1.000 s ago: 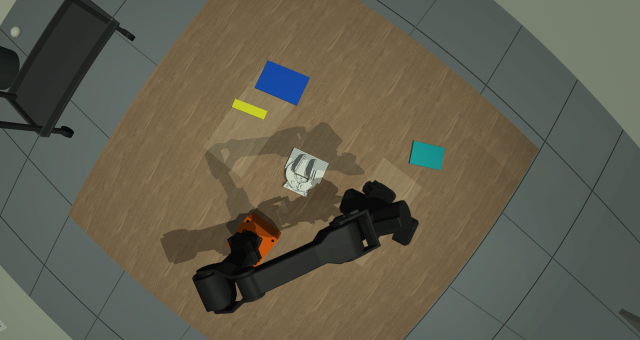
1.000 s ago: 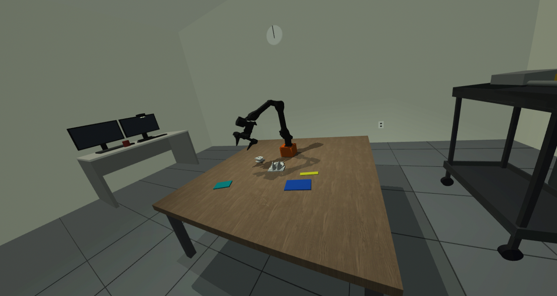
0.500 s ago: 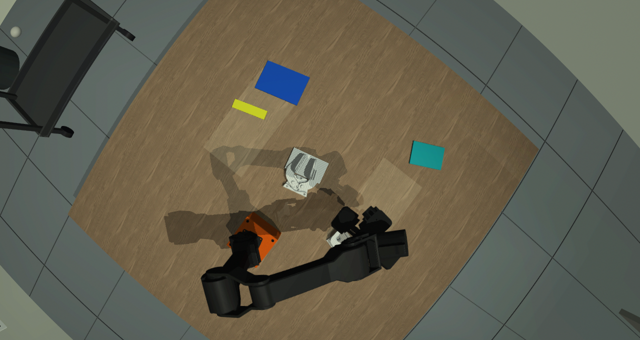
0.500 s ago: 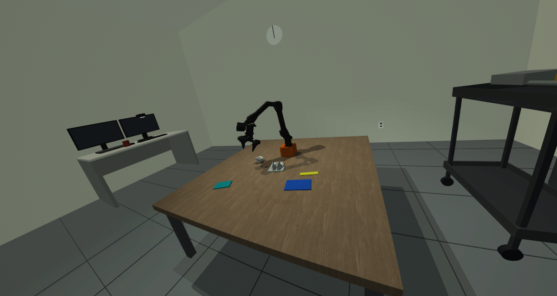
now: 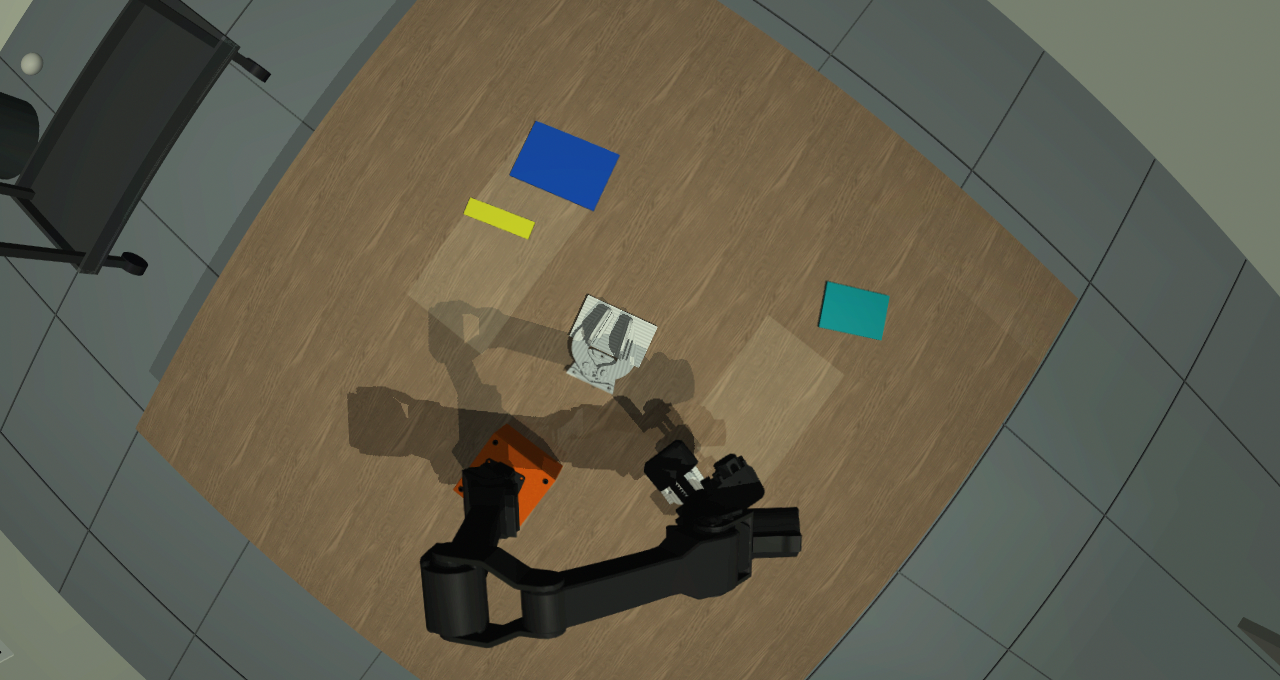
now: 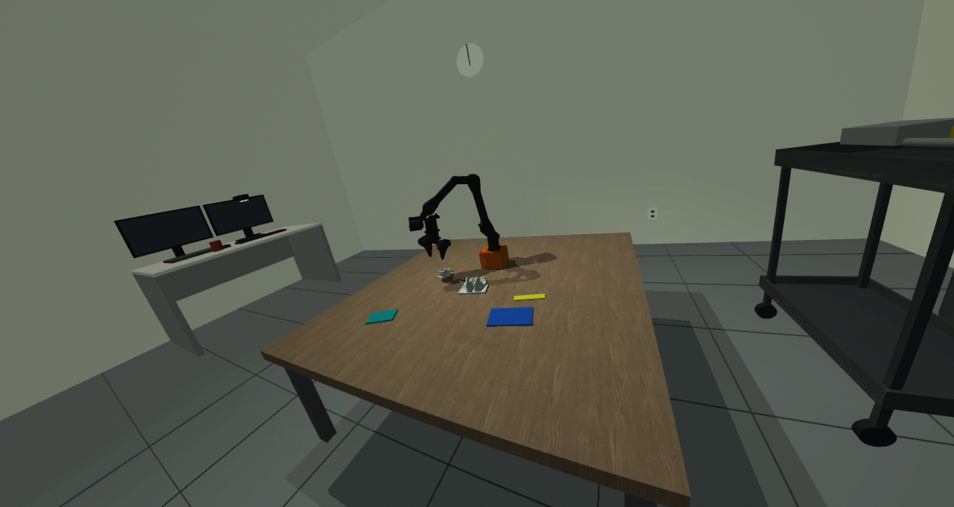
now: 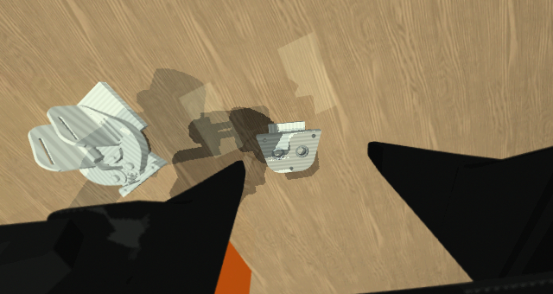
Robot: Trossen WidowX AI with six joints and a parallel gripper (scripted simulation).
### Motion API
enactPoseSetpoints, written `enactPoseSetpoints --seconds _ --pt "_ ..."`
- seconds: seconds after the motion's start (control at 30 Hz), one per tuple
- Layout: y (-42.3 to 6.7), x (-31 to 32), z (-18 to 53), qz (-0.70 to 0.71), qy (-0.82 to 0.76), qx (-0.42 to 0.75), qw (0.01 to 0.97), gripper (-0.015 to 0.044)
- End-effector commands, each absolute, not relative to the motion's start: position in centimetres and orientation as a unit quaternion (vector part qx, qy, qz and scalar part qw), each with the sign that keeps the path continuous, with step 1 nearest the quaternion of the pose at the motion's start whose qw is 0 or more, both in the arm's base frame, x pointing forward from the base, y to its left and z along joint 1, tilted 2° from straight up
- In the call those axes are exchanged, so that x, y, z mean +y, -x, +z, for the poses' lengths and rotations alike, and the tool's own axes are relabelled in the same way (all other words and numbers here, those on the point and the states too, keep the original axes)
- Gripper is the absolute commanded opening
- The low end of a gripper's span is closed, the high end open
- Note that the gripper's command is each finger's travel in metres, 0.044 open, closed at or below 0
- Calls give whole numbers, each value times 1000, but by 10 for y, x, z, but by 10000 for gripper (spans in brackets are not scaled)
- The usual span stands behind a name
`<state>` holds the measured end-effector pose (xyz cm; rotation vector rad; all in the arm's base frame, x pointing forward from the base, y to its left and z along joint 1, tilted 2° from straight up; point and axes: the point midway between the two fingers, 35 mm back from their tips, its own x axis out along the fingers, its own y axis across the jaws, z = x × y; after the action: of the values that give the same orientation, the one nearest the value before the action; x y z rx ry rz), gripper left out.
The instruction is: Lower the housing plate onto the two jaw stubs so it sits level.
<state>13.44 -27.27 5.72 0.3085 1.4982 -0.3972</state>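
Observation:
The pale housing plate (image 5: 669, 497) (image 6: 445, 274) (image 7: 294, 161) stands apart from the base, with round holes in its top face and a pale block showing at one edge. The pale base (image 5: 640, 328) (image 6: 466, 292) (image 7: 105, 96) carries the two upright jaws, one slotted jaw (image 7: 65, 152) beside another slotted jaw (image 7: 82, 118). The stubs are too small to tell apart. My gripper (image 5: 696, 477) (image 6: 437, 257) (image 7: 304, 157) is open and empty, pointing down above the housing plate. In the wrist view the plate shows between the fingertips, nearer the left one.
A blue rectangle (image 5: 563, 165) (image 6: 510, 317) and a yellow strip (image 5: 498, 218) (image 6: 529, 297) lie beyond the base. A teal rectangle (image 5: 853, 310) (image 6: 381, 316) lies off to one side. My orange mount (image 5: 542, 472) (image 6: 494, 258) (image 7: 235, 272) stands near the housing plate.

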Motion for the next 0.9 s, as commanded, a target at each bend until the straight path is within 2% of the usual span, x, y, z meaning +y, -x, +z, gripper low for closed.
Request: enactPoseSetpoints --seconds 0.0,0.27,0.43,0.87 --pt "-120 -263 48 -180 -186 678 688 440" --pt "-119 -263 46 -180 -188 678 687 440" --pt "-120 -262 8 -180 -188 678 687 440" --pt "-120 -263 0 -180 -188 678 687 440"
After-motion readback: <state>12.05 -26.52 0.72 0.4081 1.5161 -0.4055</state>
